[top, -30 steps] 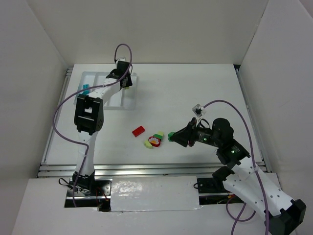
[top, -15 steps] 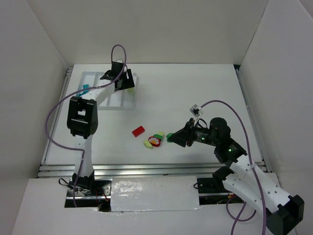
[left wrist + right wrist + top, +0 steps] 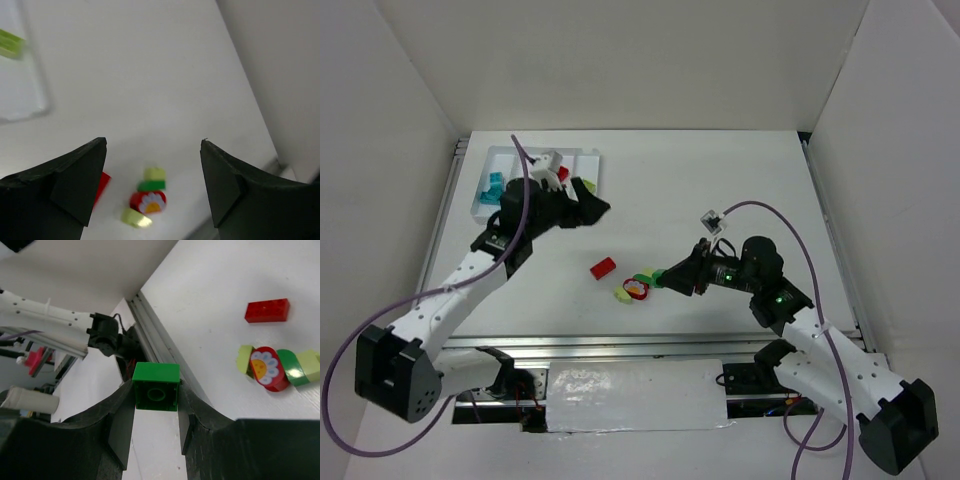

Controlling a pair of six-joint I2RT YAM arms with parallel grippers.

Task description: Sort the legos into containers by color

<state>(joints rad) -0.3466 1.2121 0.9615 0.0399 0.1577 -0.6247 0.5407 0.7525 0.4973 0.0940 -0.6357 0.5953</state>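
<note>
left fingers [image 3: 60, 192] spread wide, right fingers [image 3: 119, 432] gripping

we see bare table [image 3: 720, 180] between the tray [image 3: 590, 155] and the loose bricks [image 3: 636, 288], whose right side is crowded by the right gripper [image 3: 670, 278] clamping a green brick [image 3: 156, 382].

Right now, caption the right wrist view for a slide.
Right pincer grips a green brick, red brick and flower piece lying beyond.

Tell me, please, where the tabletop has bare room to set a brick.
Bare: the white tabletop at the far side, from the shallow white plastic tray to the right wall. Crowded: the centre, with the red rectangular brick, the mixed-colour brick cluster, and the right gripper holding a green square brick.
</note>
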